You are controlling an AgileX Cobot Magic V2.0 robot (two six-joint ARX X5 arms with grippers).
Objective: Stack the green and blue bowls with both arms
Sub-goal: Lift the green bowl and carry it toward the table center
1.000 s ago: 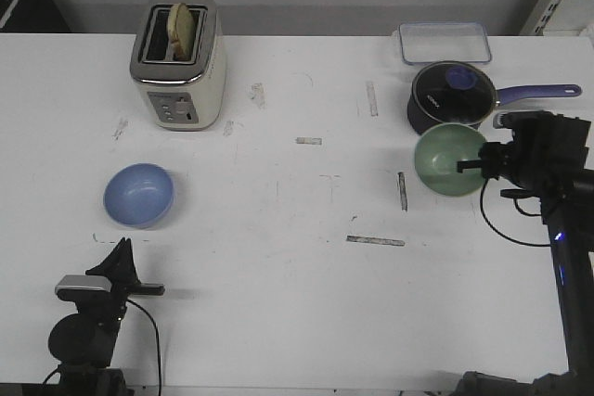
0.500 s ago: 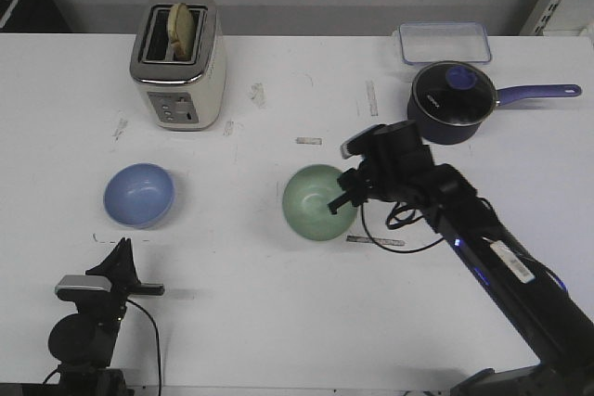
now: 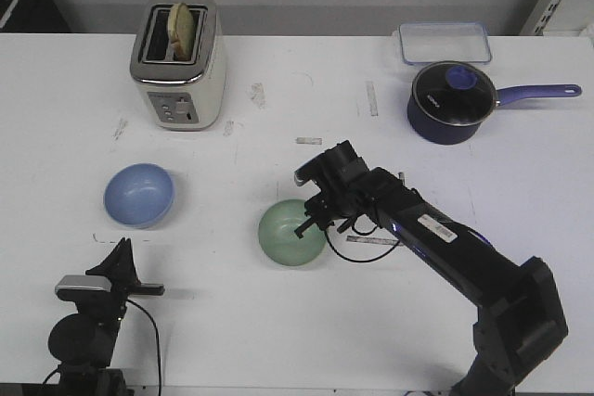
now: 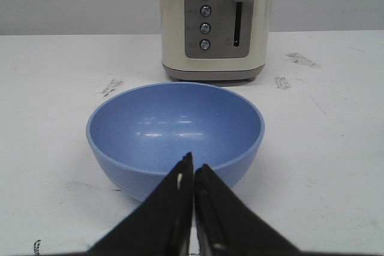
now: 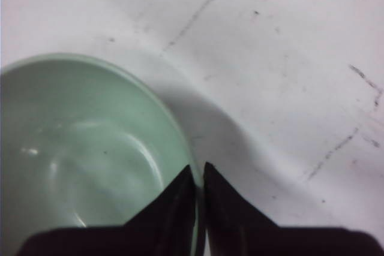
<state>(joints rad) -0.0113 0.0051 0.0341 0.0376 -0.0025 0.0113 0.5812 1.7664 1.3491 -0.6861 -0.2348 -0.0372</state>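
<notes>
Both bowls are small, round and matte. The green bowl sits just below the centre of the front view on the scuffed white table; the right gripper pinches its rim, one black finger inside, one outside. The blue bowl lies at left centre, below the cream toaster. The left gripper, clenched on nothing, is near the blue bowl's rim, apart from it.

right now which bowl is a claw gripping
The green bowl, mid-table: the right claw is pinched on its rim. The blue bowl sits free in front of the toaster; the left claw is shut short of it.
</notes>
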